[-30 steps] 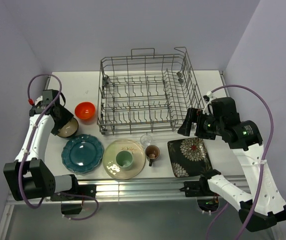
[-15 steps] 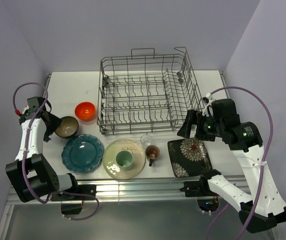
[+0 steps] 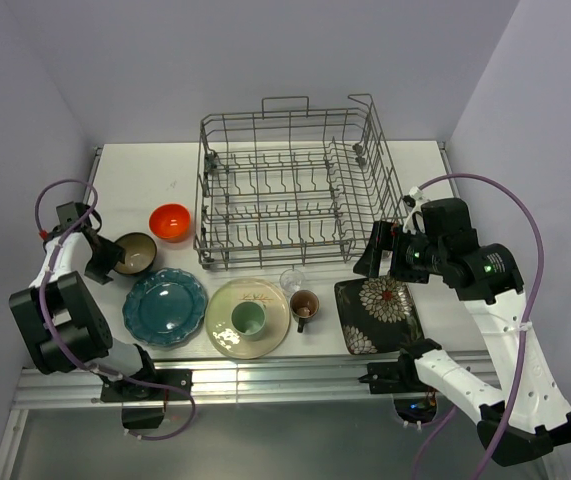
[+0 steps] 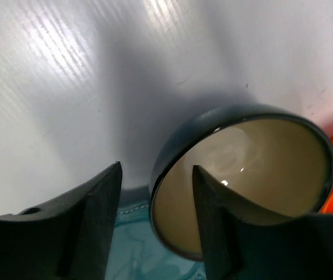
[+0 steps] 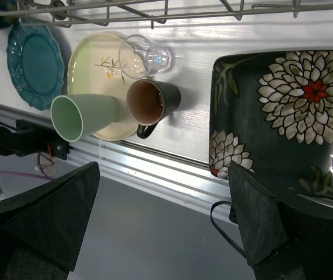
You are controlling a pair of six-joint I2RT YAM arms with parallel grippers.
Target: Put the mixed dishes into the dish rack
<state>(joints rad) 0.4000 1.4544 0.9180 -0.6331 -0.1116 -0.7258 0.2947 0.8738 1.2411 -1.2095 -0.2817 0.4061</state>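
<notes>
White surface (image 3: 145,170) fills mid-frame of the top view. Grey metal wire dish rack (image 3: 285,240) stands upper centre on it, loop handle at the far side.

All dishes sit on the surface below the rack or to its left in the frame:
- Black square floral plate (image 3: 378,314) (image 5: 283,116), lower right, flat.
- Teal scalloped plate (image 3: 165,307) (image 5: 35,64), lower left, flat.
- Cream round plate (image 3: 227,330) (image 5: 96,55), just right of the teal one.
- Right hand (image 3: 377,250) (image 5: 160,221), above the floral plate's upper edge, by the rack's lower right corner. Fingers spread wide, nothing between them.
- Left hand (image 3: 100,262) (image 4: 154,227), far left. Fingers spread, straddling the rim of the dark bowl (image 3: 135,253) (image 4: 242,175), one outside and one over the pale interior. Not closed on it.
- Red-orange bowl (image 3: 170,222), just up and right of the dark bowl.
- Pale green cup (image 3: 248,318) (image 5: 81,116), upright on the cream plate.
- Brown mug (image 3: 303,306) (image 5: 151,102), between the cream and floral plates.
- Clear glass (image 3: 292,281) (image 5: 144,56), just above the mug, near the rack's lower edge.
</notes>
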